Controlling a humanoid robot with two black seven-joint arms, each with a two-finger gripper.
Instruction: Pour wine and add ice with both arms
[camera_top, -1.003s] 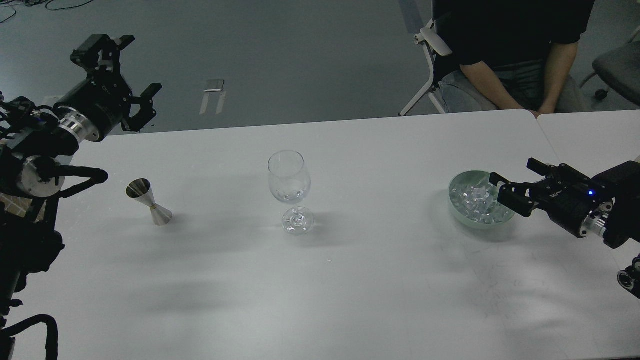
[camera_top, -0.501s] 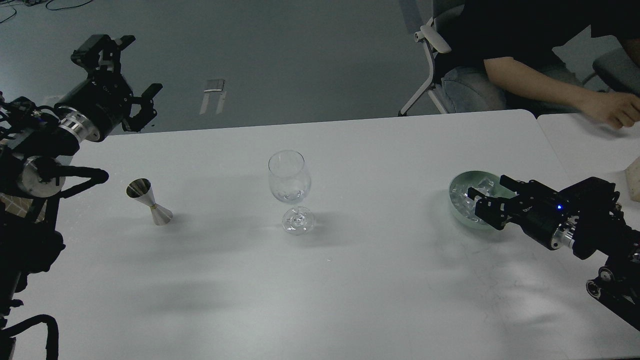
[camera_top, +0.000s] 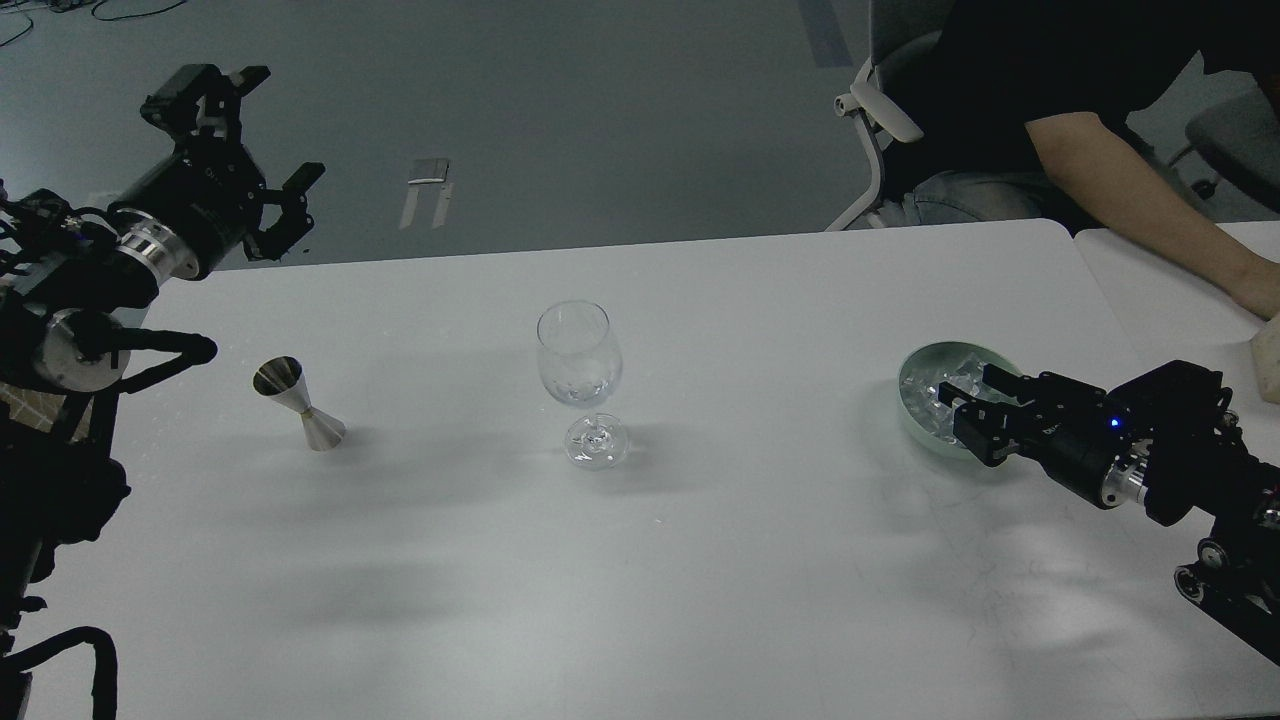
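Right claw (camera_top: 975, 410) over near rim of bowl (camera_top: 915, 385); ice (camera_top: 935, 395) in bowl, just left of claw. Wine glass (camera_top: 580, 375) on tabletop (camera_top: 700, 560), well left of right claw. Jigger (camera_top: 297, 402) farther left, below and right of left claw (camera_top: 255, 150). Person's arm (camera_top: 1140, 200) behind right claw.

Shiny metal jigger (camera_top: 298, 403), clear glossy wine glass (camera_top: 579, 365)
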